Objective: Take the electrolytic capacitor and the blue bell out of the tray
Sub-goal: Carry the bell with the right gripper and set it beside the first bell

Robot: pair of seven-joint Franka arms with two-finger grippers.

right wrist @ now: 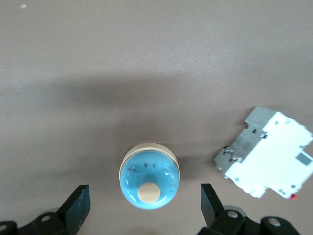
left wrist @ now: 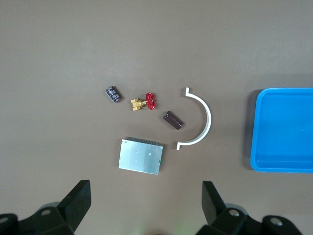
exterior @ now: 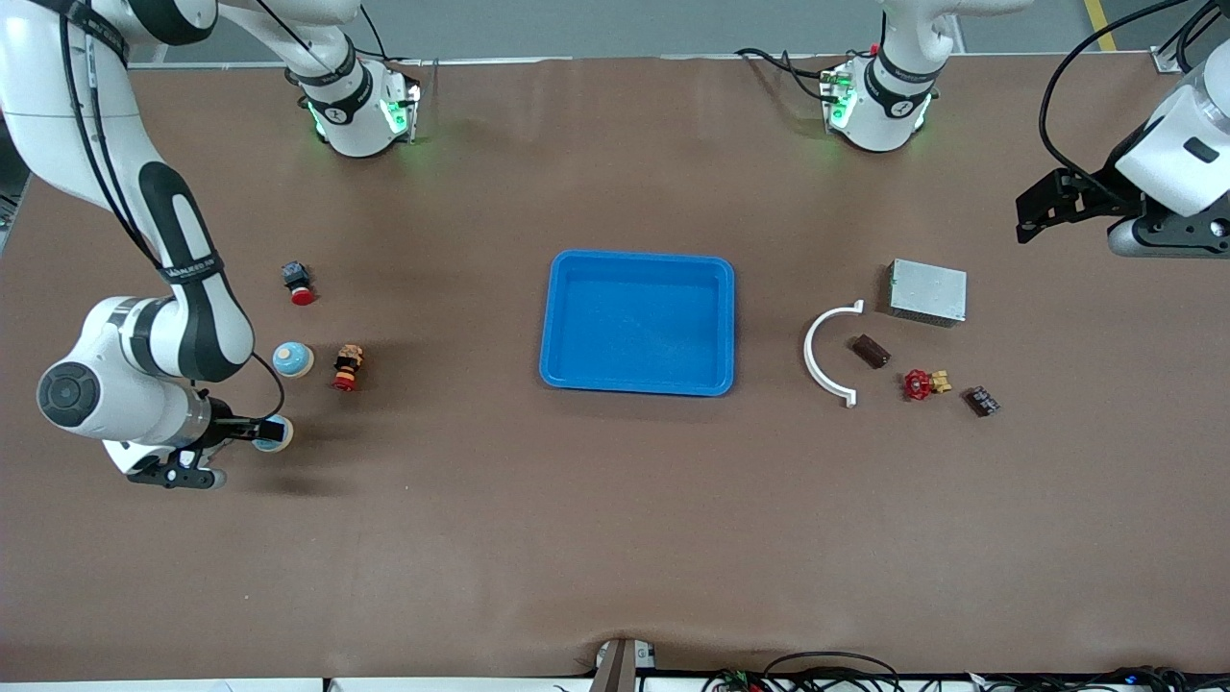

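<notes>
A blue dome bell with a cream button stands on the table between my right gripper's open fingers, which do not touch it. In the front view that gripper is over this bell, near the right arm's end. A second blue bell stands farther from the camera. A small brown capacitor lies beside a white arc. My left gripper is open and empty, high over the left arm's end.
A blue tray sits mid-table. A silver box, a red valve and a dark small block lie near the capacitor. A white breaker lies beside the bell. A red button and a red-black part are nearby.
</notes>
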